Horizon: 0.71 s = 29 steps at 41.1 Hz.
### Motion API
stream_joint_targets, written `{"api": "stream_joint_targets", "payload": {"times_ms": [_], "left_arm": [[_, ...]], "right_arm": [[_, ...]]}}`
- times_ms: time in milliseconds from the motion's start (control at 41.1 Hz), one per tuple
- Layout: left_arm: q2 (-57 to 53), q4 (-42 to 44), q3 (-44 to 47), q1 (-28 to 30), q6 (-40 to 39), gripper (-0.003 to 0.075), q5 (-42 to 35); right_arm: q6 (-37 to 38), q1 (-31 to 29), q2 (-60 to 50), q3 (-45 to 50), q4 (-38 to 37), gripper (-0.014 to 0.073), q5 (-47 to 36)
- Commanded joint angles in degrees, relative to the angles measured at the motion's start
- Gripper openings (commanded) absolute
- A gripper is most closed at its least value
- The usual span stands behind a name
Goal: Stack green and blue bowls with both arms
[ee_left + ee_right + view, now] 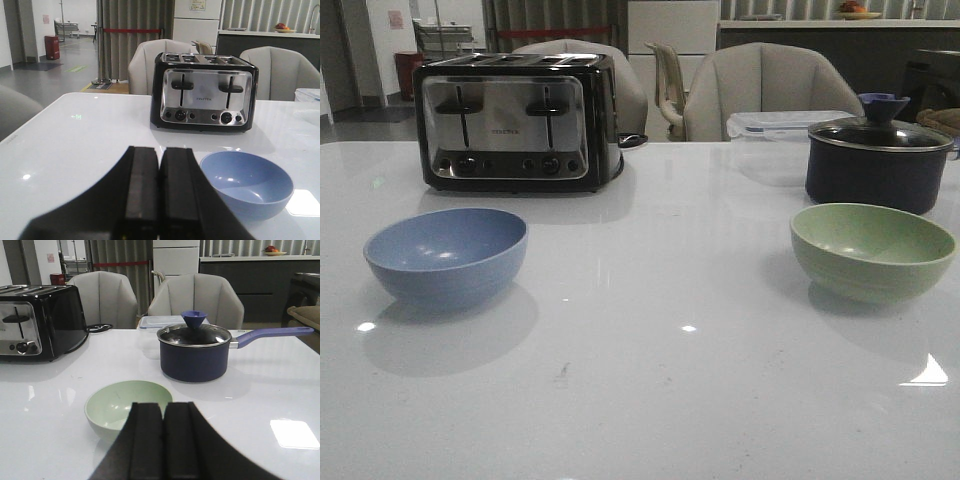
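The dusty blue bowl (446,255) sits upright and empty on the left of the white table; it also shows in the left wrist view (246,183). The sage green bowl (873,250) sits upright and empty on the right, in front of the navy pot; it also shows in the right wrist view (125,407). My left gripper (159,152) is shut and empty, short of the blue bowl and to its left. My right gripper (163,407) is shut and empty, well back from the green bowl and high above the table. Neither gripper shows in the front view.
A chrome and black toaster (513,120) stands at the back left. A dark navy lidded pot (878,155) with a long handle (272,334) stands behind the green bowl. A clear plastic container (782,124) lies behind the pot. Grey chairs (757,92) line the far edge.
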Motion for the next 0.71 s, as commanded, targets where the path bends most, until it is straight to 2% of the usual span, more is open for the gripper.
{"api": "stream_joint_targets", "payload": {"times_ms": [0, 681], "left_arm": [[-1.1, -0.1, 1.1, -0.2, -0.3, 0.0100, -4.8], [-1.1, -0.1, 1.1, -0.2, -0.3, 0.0100, -5.3]], "right_arm": [[-0.1, -0.3, -1.2, -0.1, -0.4, 0.0034, -4.8], [-0.2, -0.3, -1.2, -0.1, -0.4, 0.0034, -5.4]]}}
